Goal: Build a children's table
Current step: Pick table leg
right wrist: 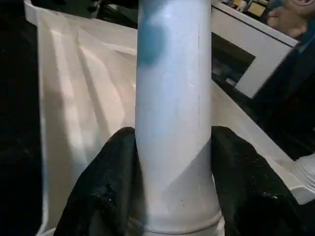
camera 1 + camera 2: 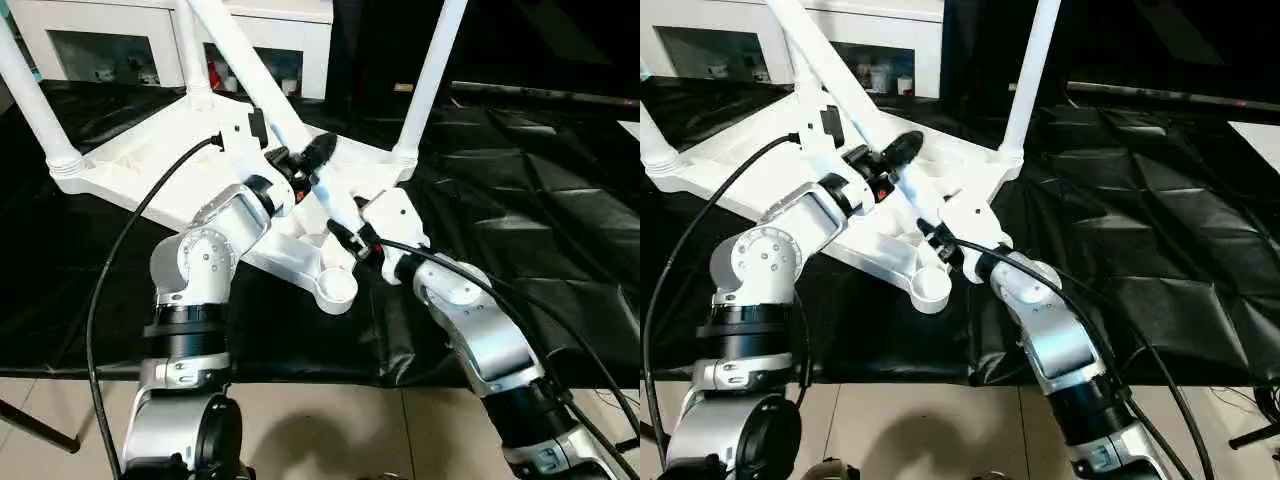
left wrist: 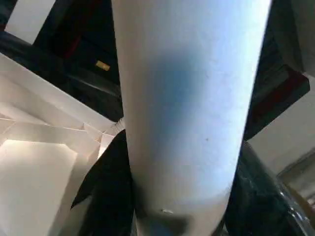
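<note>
- Left eye view: the tabletop (image 2: pixel 150 160) lies upside down on the counter (image 2: pixel 520 220); both grippers pinch the fourth leg (image 2: pixel 262 88), which slants toward 11 o'clock above the empty socket (image 2: pixel 338 290).
- Left wrist view: the left gripper (image 3: pixel 172 196) clamps the leg.
- Right wrist view: the right gripper (image 1: pixel 172 187) grips its base; the robot should right the leg before seating it.

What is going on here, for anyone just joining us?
A two-armed robot is putting together a small white children's table. The tabletop lies upside down on a black-covered work table, with three legs already standing in corner sockets. Both grippers hold the fourth leg: the right gripper has its jaws closed on it near the lower end, the left gripper has it higher up. The near corner socket is still empty.
</note>
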Tool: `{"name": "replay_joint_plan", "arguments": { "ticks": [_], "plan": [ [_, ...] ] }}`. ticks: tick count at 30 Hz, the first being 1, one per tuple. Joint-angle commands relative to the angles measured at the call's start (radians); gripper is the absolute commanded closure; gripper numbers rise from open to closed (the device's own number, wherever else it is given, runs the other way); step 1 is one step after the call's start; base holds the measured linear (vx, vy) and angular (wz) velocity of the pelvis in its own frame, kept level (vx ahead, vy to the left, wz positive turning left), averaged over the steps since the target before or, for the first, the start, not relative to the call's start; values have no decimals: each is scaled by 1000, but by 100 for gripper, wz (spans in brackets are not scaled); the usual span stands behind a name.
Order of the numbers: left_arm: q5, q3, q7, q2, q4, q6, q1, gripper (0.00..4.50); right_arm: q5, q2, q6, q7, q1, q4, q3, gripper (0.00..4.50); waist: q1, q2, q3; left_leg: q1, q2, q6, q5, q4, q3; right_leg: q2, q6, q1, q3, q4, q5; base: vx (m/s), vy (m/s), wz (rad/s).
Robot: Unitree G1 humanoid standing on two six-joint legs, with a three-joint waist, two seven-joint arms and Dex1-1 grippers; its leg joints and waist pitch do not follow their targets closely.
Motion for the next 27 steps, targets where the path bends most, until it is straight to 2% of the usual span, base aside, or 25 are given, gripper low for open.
{"name": "replay_joint_plan", "arguments": {
  "ticks": [1,2,4,5,7,10,12,13,14,15,16,17,18,20,22,24,27],
  "plan": [
    [-8,-19,4,-9,1,7,-20,248,-21,-1,-18,-7,-16,2,10,259,-3,-2,-76,17,-14,-17,-203,-64,13,-24,-125,54,22,-73,-159,0,0,0],
    [-13,-19,-2,-10,-2,9,-19,253,-16,3,-29,2,-16,6,12,259,-3,-1,-76,18,-14,-19,-203,-63,14,-24,-125,53,23,-73,-153,0,0,0],
    [-16,-20,-7,-10,-4,11,-18,256,4,10,-33,23,-15,9,8,203,-3,-3,-77,18,-15,-13,-205,-63,14,-24,-129,55,23,-71,-145,0,0,0],
    [-24,-22,-21,-8,-7,12,-18,259,54,23,-20,52,-9,-7,-14,189,-3,1,-76,20,-14,-12,-208,-63,13,-24,-130,53,23,-71,-145,0,0,0],
    [-28,-29,-40,1,-7,14,-20,259,70,16,-13,78,-9,-21,-16,187,-3,0,-77,20,-14,-5,-209,-63,13,-24,-135,55,23,-71,-133,0,0,0],
    [-42,-70,-155,44,-15,32,-21,260,176,0,68,171,-8,-55,-58,152,-1,3,-78,21,-14,4,-198,-64,12,-22,-147,57,23,-67,-110,0,0,0],
    [-42,-91,-204,66,-19,35,-20,261,216,-11,95,206,-10,-68,-76,147,1,4,-79,22,-12,7,-190,-63,12,-24,-156,57,23,-64,-95,0,0,0],
    [-50,-133,-318,115,-29,41,-13,261,318,-32,166,276,-17,-89,-129,147,2,6,-78,26,-13,13,-204,-65,13,-23,-167,57,23,-67,-111,0,0,0],
    [-59,-149,-374,140,-32,51,-12,261,377,-49,221,321,-23,-101,-154,147,3,8,-78,26,-12,13,-206,-65,13,-23,-171,56,24,-66,-110,0,0,0],
    [-59,-149,-374,140,-32,51,-12,261,377,-49,221,321,-23,-101,-154,147,2,8,-77,27,-13,15,-209,-65,12,-22,-175,57,23,-66,-110,0,0,0],
    [-65,-158,-409,156,-34,58,-11,261,415,-60,256,351,-27,-108,-168,147,0,8,-76,24,-11,6,-203,-67,12,-24,-191,58,22,-64,-94,0,0,0],
    [-93,-182,-519,204,-44,86,-12,262,487,-113,335,444,-36,-120,-181,147,3,7,-78,26,-11,5,-204,-66,13,-25,-197,61,22,-64,-98,0,0,0],
    [-104,-194,-565,224,-49,98,-12,262,515,-131,376,474,-41,-121,-187,147,3,7,-78,27,-11,5,-201,-66,13,-25,-200,61,22,-63,-100,0,0,0],
    [-124,-222,-655,263,-73,117,-9,262,533,-158,403,522,-46,-116,-185,147,5,5,-75,23,-11,-1,-202,-66,14,-29,-204,60,24,-64,-130,0,0,0],
    [-153,-256,-747,308,-108,145,-7,262,526,-192,434,566,-56,-102,-157,147,3,5,-74,23,-10,-10,-212,-68,13,-30,-202,60,23,-66,-159,0,0,0],
    [-168,-272,-801,331,-119,148,-9,262,497,-218,439,586,-60,-89,-121,147,2,4,-71,26,-10,-23,-231,-69,14,-31,-188,55,24,-72,-214,0,0,0],
    [-172,-269,-812,334,-112,153,-20,262,498,-224,448,598,-59,-83,-104,147,4,3,-70,29,-8,-37,-251,-70,13,-33,-173,53,24,-76,-271,0,0,0]
  ]
}}
